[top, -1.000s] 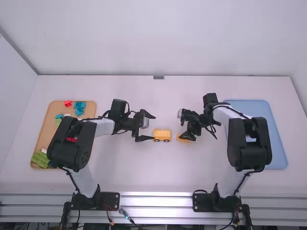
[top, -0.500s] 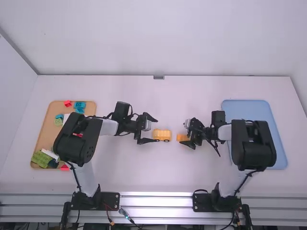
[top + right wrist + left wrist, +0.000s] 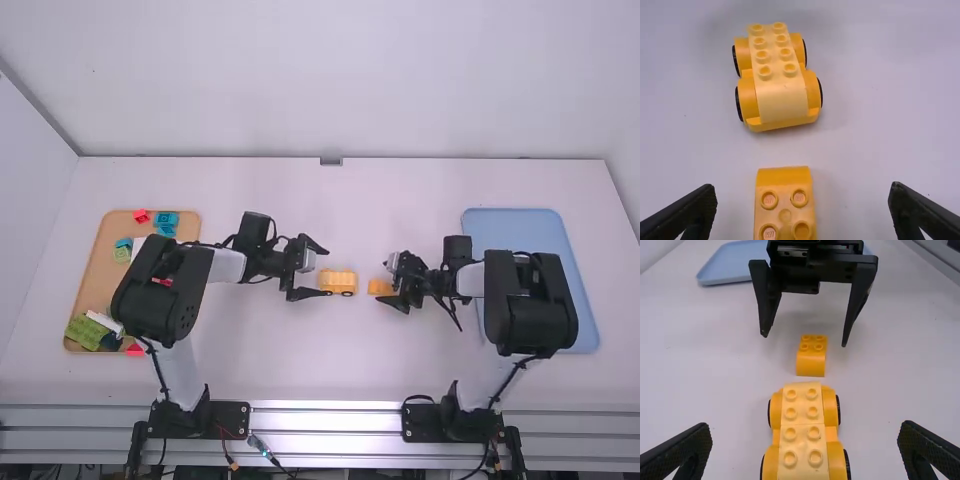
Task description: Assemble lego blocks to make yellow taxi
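Near the table's middle, the yellow wheeled car base (image 3: 338, 282) stands upright with a pale yellow studded strip on top. My left gripper (image 3: 318, 270) is at its left end, and in the left wrist view the open left gripper (image 3: 806, 427) has a finger on either side of the base (image 3: 802, 432). A small yellow-orange block (image 3: 380, 287), studs up, lies apart from the base on its right. My right gripper (image 3: 392, 281) is open around this block, not touching it. In the right wrist view the block (image 3: 785, 200) sits between the fingers of the right gripper (image 3: 802, 188).
On the left, a tan tray (image 3: 95, 260) holds red, blue, green and white blocks, partly under the left arm. A blue tray (image 3: 575, 270) lies on the right, partly beneath the right arm.
The right gripper has turned and shifted slightly, coming into line with the small block. My left gripper has hardly moved. Base and block look unmoved.
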